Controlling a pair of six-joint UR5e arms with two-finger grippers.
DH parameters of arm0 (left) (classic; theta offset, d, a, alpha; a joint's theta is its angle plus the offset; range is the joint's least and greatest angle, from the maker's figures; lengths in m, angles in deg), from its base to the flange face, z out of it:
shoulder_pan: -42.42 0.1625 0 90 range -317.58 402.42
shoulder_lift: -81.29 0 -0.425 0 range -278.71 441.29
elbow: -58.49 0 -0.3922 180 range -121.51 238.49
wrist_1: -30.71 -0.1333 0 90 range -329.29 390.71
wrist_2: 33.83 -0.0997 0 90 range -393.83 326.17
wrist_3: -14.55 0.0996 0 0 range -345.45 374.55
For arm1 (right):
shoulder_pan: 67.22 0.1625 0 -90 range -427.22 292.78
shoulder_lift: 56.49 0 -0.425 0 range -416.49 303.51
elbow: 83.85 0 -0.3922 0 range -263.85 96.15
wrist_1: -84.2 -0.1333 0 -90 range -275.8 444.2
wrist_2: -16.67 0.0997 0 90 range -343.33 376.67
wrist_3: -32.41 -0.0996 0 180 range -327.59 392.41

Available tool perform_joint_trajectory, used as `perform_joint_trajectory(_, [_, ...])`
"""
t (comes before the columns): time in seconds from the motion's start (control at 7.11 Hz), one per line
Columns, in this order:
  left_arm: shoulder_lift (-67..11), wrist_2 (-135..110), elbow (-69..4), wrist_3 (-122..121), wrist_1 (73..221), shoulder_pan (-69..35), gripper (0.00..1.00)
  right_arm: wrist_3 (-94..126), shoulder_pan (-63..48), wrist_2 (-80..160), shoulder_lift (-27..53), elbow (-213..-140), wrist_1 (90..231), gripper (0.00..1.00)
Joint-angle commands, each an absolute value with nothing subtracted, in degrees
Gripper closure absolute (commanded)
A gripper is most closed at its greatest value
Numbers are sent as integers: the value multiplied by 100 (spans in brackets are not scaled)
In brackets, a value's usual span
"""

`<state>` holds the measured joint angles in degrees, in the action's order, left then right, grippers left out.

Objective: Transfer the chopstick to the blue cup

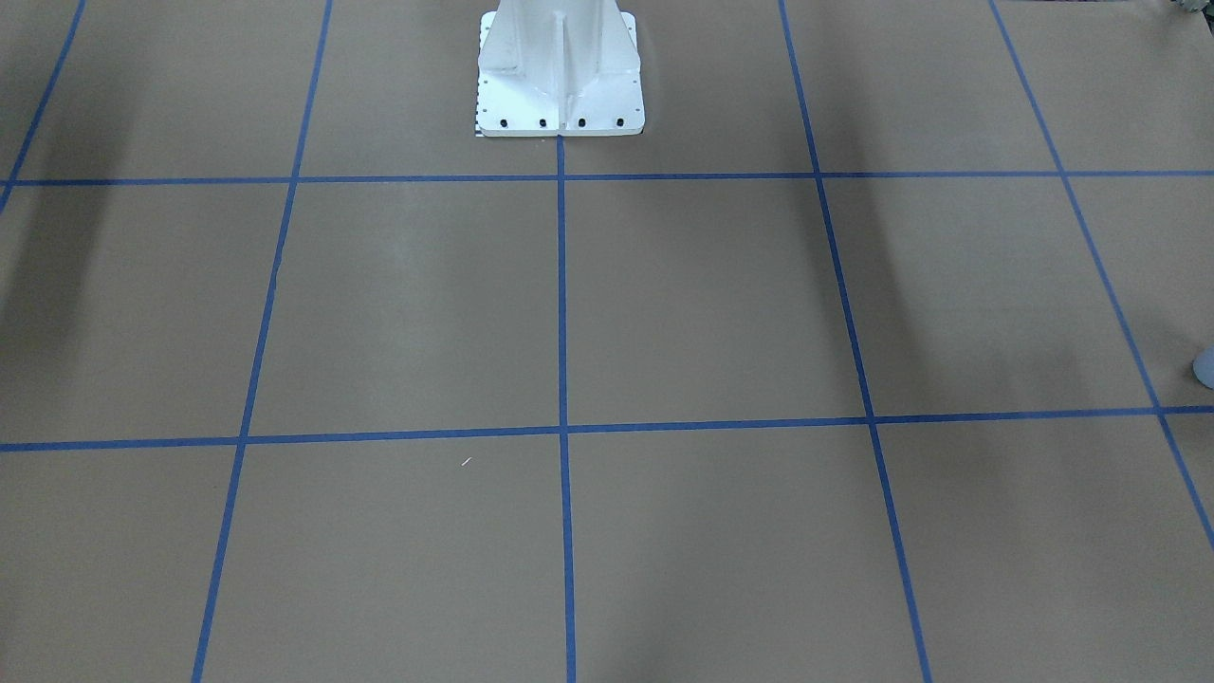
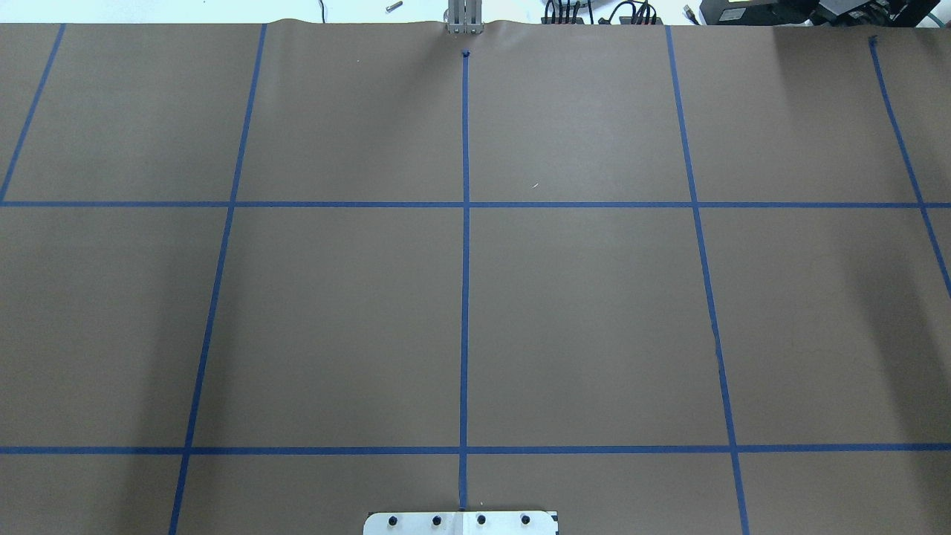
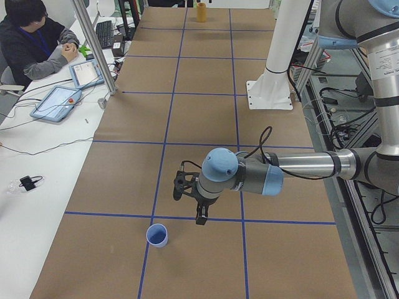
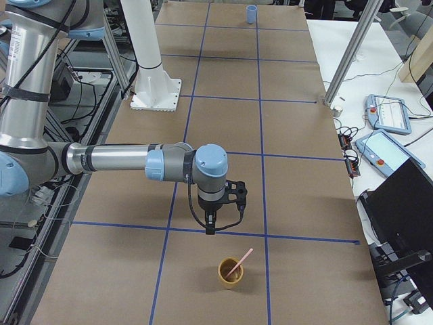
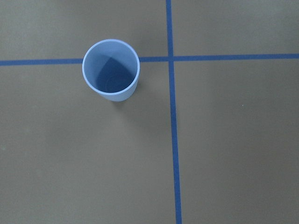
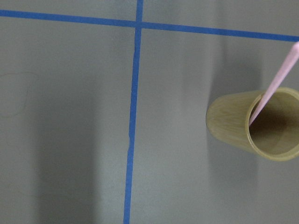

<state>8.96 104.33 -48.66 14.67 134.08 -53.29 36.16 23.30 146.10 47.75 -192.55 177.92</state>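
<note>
Pickup pending: right gripper (image 4: 210, 229), finger spacing impossible to tell, hangs near the tan cup (image 4: 230, 277); next, grasp its leaning chopstick (image 4: 241, 261).

At the left end of the table (image 4: 298, 203), empty cup (image 5: 110, 94) standing upright just beside a tape crossing (image 5: 169, 59); well apart, at the right end, chopstick (image 6: 273, 88) leaning in a second cup (image 6: 224, 123).
</note>
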Motion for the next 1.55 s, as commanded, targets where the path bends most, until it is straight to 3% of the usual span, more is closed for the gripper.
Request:
perform_joint_trajectory(0.0, [669,10390,-4779,1437,14639,-5338,2,3557,2331,14622,4565,-19196,16732,0])
perform_joint_trajectory(0.14, [354,10441,-4360,1394,15151,-5338,2,3540,2331,14762,4582,-19074,16612,0])
perform_joint_trajectory(0.98, [0,10381,-4066,1322,15867,-5303,2,3260,2156,15447,4372,-19169,16338,0])
perform_joint_trajectory(1.41, [-604,10302,-2542,2096,15859,-5303,0,2187,1471,15387,3994,-19345,16338,0])
